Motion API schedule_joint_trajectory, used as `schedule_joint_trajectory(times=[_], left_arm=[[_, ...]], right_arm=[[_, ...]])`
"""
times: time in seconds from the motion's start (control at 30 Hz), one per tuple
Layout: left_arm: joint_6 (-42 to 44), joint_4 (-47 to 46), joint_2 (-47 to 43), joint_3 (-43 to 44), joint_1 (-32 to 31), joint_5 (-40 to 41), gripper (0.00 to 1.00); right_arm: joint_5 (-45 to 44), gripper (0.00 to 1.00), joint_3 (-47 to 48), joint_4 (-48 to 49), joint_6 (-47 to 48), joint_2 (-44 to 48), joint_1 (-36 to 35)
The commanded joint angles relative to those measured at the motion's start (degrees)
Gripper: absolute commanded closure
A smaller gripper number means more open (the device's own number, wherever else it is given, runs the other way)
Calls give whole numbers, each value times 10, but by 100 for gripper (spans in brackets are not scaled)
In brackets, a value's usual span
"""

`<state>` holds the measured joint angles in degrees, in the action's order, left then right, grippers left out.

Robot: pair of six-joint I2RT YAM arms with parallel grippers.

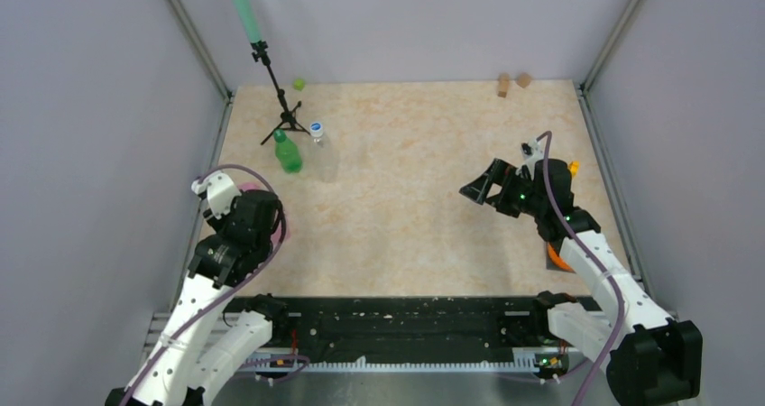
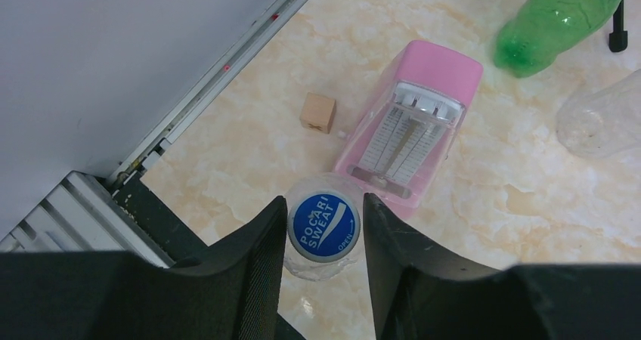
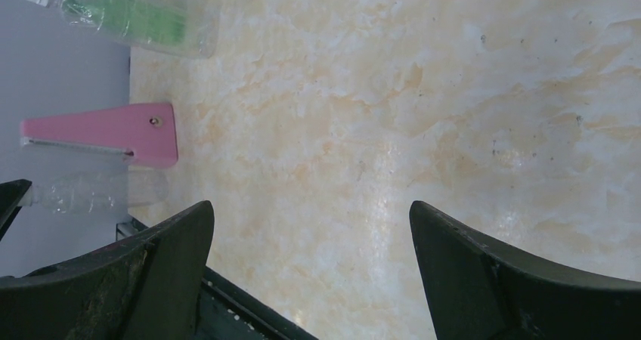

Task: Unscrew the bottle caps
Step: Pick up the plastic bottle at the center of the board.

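- Judging by its look, the blue cap [image 2: 323, 227] is small, hard and smooth-topped, so any hold has to be on its rim. The clear bottle [image 2: 302, 268] under it looks thin-walled, empty and light, so it would likely dent or spin with the cap unless its body is braced.
- The left gripper [image 2: 323, 208] has its fingers [image 2: 253, 272] close on either side of that cap, the jaws part-way apart. I cannot tell whether the pads press on the rim or stand a sliver off it.
- This bottle stands upright near the table's left edge, towards the near-left corner, just beside a pink wedge-shaped case [image 2: 446, 72]. A small wooden cube [image 2: 318, 112] lies nearer the left edge.
- The green bottle [image 1: 288, 153] and a second clear bottle [image 1: 325, 160] with its own blue cap [image 1: 317, 128] stand side by side towards the far-left corner, by the feet of a tripod stand [image 1: 281, 108].
- The right gripper [image 3: 310, 208] hangs over the right half of the table [image 1: 424, 226], its jaws spread wide and holding nothing.
- In the top view the left arm hides the flanked bottle entirely. From the wrist, its body is mostly hidden under the cap and fingers, so its fill and wall cannot be checked.
- The green bottle's neck is cut off in the left wrist view and shows only as a darker tip from above.
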<state>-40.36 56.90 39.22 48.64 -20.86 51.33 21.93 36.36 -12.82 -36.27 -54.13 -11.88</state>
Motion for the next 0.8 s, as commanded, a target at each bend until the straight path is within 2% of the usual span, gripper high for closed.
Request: schedule_joint_trajectory(times=[0.0, 0.1, 0.3, 0.33, 0.4, 0.53, 0.63, 0.77], left_arm=[[-2, -25, -16, -10, 3, 11, 58], [-1, -26, -22, -12, 3, 11, 64], [21, -34, -22, -11, 3, -2, 97], [35, -41, -23, -11, 3, -11, 100], [60, -53, -28, -9, 3, -41, 100], [116, -76, -51, 5, 3, -159, 100], [122, -76, -83, 13, 3, -222, 100], [124, -84, -132, 18, 3, -279, 100]], right_arm=[[6, 1, 14, 19, -8, -1, -5], [7, 1, 13, 19, -8, -1, -4], [7, 1, 11, 17, -10, 4, -5], [7, 1, 10, 15, -11, 6, -5], [9, 1, 11, 12, -13, 13, -5], [30, 1, 0, 12, -4, 45, -5], [10, 1, 13, -66, 28, 58, -5], [50, 1, 29, -99, 79, 67, -5]])
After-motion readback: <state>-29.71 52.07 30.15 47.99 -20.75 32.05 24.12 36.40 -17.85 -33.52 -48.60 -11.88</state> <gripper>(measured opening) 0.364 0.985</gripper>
